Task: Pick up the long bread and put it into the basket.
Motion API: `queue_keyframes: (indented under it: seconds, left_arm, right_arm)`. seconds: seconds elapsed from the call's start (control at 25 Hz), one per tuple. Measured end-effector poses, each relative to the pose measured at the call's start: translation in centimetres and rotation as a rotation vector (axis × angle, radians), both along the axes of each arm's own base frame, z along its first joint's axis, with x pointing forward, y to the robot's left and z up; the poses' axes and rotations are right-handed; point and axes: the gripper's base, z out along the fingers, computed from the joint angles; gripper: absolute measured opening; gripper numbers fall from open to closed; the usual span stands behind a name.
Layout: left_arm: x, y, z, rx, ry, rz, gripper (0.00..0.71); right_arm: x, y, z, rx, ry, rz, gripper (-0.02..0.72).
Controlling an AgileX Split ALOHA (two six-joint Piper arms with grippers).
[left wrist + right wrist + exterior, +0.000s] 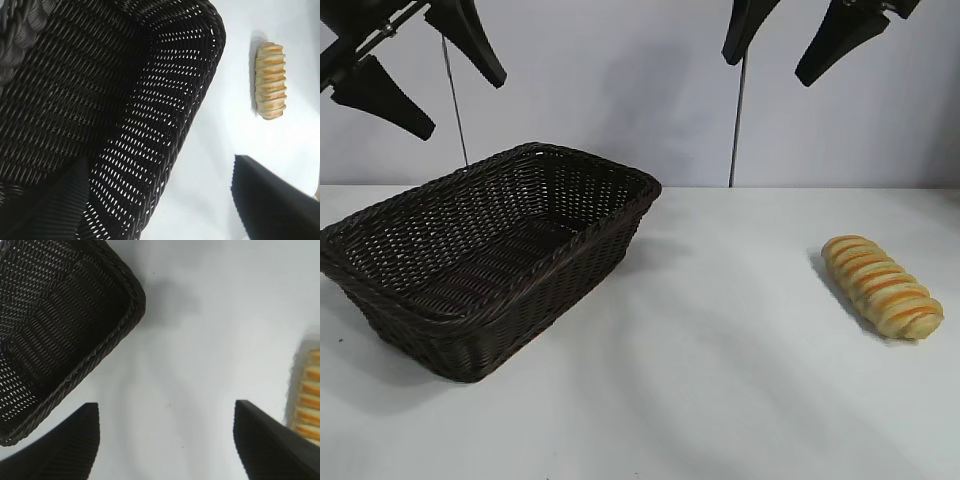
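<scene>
Nothing of the task is done yet: the long bread (882, 286) is seen lying on the white table (720, 380) near its right edge, well apart from the basket (485, 255), which is set toward the table's left side and is seen with nothing inside (no bread, no other item).

Both arms are held high above the table at the back. The left gripper (415, 65) is hung above the basket's far-left end w/ its fingers spread wide and nothing between them; the right gripper (790, 40) is poised up over the stretch between basket and bread, fingers likewise spread and empty. The bread is touched by neither.

What is left, by this reading: the whole job, i.e. descent to the bread, a grasp, a lift, a carry across to the left, and a release into the basket. The right arm is judged the likelier one for it, being nearer the loaf.

The bread's long axis is laid diagonally: one end is pointed toward the table's back and centre, the other toward the front-right corner. Its orange-brown ridges are run crosswise to that axis.
</scene>
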Motion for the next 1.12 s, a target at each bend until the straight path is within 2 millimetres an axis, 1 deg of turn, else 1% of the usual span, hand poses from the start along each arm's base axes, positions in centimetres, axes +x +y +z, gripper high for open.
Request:
queue_keyframes:
  seconds: [0.12, 0.44, 0.52, 0.6, 0.76, 0.92, 1.12]
  left_arm:
    - [-0.4, 0.1, 0.4, 0.014, 0.016, 0.000, 0.571]
    - [-3.2, 1.1, 3.7, 0.088, -0.021, -0.022, 0.571]
    - [-4.2, 1.4, 4.0, 0.107, -0.020, -0.022, 0.571]
    - [-5.2, 1.7, 3.8, 0.123, -0.006, -0.020, 0.571]
    - [-7.2, 2.2, 2.5, 0.141, 0.029, 0.010, 0.571]
    - [-8.7, 2.6, 0.3, 0.148, 0.078, 0.077, 0.571]
    - [-9.5, 3.0, -2.8, 0.149, 0.150, 0.223, 0.571]
  right_arm:
    - [0.0, 0.0, 0.0, 0.000, 0.001, 0.000, 0.540]
    - [0.0, 0.0, 0.0, 0.000, 0.001, 0.000, 0.540]
    - [0.0, 0.0, 0.0, 0.000, 0.001, 0.000, 0.540]
    - [0.0, 0.0, 0.0, 0.000, 0.001, 0.000, 0.540]
    - [0.0, 0.0, 0.0, 0.000, 0.001, 0.000, 0.540]
    - [0.0, 0.0, 0.0, 0.000, 0.001, 0.000, 0.540]
    - [0.0, 0.0, 0.0, 0.000, 0.001, 0.000, 0.540]
